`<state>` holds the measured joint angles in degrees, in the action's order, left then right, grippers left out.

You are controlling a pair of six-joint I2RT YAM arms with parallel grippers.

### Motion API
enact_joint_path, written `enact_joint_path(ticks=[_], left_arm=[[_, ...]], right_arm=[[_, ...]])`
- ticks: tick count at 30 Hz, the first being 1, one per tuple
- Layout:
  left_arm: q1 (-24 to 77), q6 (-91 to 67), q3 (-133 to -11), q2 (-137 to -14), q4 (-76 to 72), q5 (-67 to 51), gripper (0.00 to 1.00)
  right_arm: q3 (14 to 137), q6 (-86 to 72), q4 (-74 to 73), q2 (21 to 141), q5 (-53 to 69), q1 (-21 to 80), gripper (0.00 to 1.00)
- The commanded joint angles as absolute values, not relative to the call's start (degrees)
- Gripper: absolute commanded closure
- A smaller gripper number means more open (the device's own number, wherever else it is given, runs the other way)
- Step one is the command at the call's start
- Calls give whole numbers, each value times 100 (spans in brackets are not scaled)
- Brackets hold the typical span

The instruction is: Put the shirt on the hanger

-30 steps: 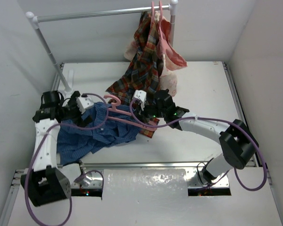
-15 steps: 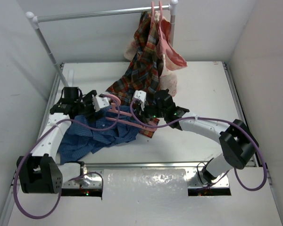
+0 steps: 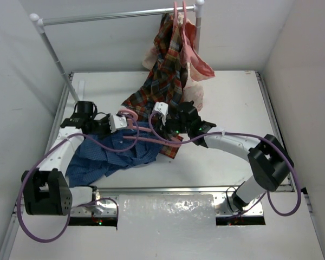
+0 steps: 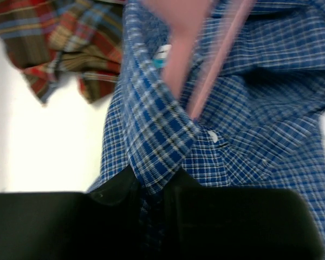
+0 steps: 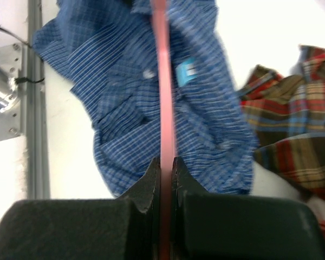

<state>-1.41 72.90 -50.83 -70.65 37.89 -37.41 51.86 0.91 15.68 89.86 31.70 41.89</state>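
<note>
The blue checked shirt (image 3: 114,154) lies crumpled on the white table at the left. The thin pink hanger (image 3: 146,138) lies across its upper part, with its hook near the collar. My left gripper (image 3: 121,120) sits at the collar by the hook. In the left wrist view, my left gripper (image 4: 151,181) is shut on a fold of the shirt (image 4: 249,124), with the hanger (image 4: 216,59) blurred just beyond. My right gripper (image 3: 157,127) comes in from the right. In the right wrist view, my right gripper (image 5: 165,162) is shut on the hanger's bar (image 5: 165,81) above the shirt (image 5: 119,108).
A red-green plaid shirt (image 3: 162,81) and a pale peach garment (image 3: 197,65) hang on pink hangers from the white rail (image 3: 108,17) at the back. The plaid hem drapes onto the table just behind both grippers. The rail's left post (image 3: 59,65) slants down beside my left arm.
My left arm has swung right from the shirt's left edge to the collar by the hanger hook, and its jaws have closed on the fabric. My right gripper has kept its hold, shifting slightly.
</note>
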Motion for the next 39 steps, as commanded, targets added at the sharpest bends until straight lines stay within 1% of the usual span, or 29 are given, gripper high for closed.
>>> enact_joint_path(ticks=[1, 3, 4, 7, 10, 12, 14, 15, 16, 19, 21, 22, 24, 25, 27, 28, 29, 31, 32, 37, 38, 39], left_arm=[[-70, 7242, -5107, -6821, 3858, -4368, 95], [-70, 7242, -5080, -6602, 3902, -4543, 93], [-70, 7251, -5071, -6540, 3972, -4631, 89], [-70, 7312, -5019, -6320, 4078, -4728, 79], [-70, 7374, -4957, -6240, 4157, -4816, 75], [-70, 7357, -4904, -6231, 4131, -4913, 74], [-70, 7296, -4878, -6249, 4078, -4948, 77], [-70, 7251, -4869, -6249, 3991, -4948, 80], [-79, 7199, -4852, -6258, 3955, -4896, 89], [-70, 7102, -4825, -6267, 3920, -4738, 100], [-88, 7049, -4799, -6214, 3859, -4606, 100], [-114, 6875, -4781, -6179, 3797, -4571, 100], [-237, 6725, -4799, -6056, 3692, -4535, 100], [-298, 6619, -4842, -6012, 3683, -4553, 100], [-482, 6269, -4939, -5898, 3595, -4588, 100], [-553, 6162, -4957, -5802, 3569, -4631, 100], [-684, 6100, -4966, -5740, 3542, -4658, 100], [-756, 5951, -4966, -5565, 3533, -4606, 100], [-765, 5942, -4966, -5511, 3585, -4518, 100], [-817, 5459, -5106, -5072, 3692, -4290, 100], [-861, 5345, -5193, -4949, 3718, -4228, 100], [-896, 5265, -5229, -4948, 3744, -4201, 100]], right_arm=[[5624, 44, 2303, 9035, 3691, 4201, 100], [5678, 44, 2346, 9105, 3683, 4201, 100], [5695, 44, 2390, 9123, 3639, 4219, 100], [5634, 44, 2706, 9123, 3639, 4236, 100], [5607, -97, 2926, 9141, 3639, 4306, 100], [5651, -44, 2970, 9184, 3630, 4368, 100], [5678, -44, 2997, 9220, 3630, 4403, 100], [5704, -44, 2988, 9246, 3621, 4412, 100], [5704, -53, 2988, 9246, 3621, 4412, 100], [5713, -44, 2857, 9202, 3490, 4412, 100], [5756, -44, 2717, 9150, 3298, 4412, 100], [5774, -35, 2603, 9132, 3200, 4412, 90], [5836, 246, 2234, 9079, 2989, 4412, 74], [5827, 255, 2137, 9009, 2901, 4412, 56], [5748, 246, 1960, 8904, 2569, 4412, 39], [5713, 185, 1908, 8773, 2427, 4412, 26], [5643, 158, 1785, 8702, 2287, 4421, 22], [5555, 45, 1671, 8457, 1856, 4412, 5], [5450, 0, 1644, 8368, 1654, 4412, 1], [5081, -808, 1582, 7605, 301, 4412, 1], [4976, -922, 1565, 7489, 47, 4412, 2], [4931, -949, 1547, 7401, 44, 4412, 4]])
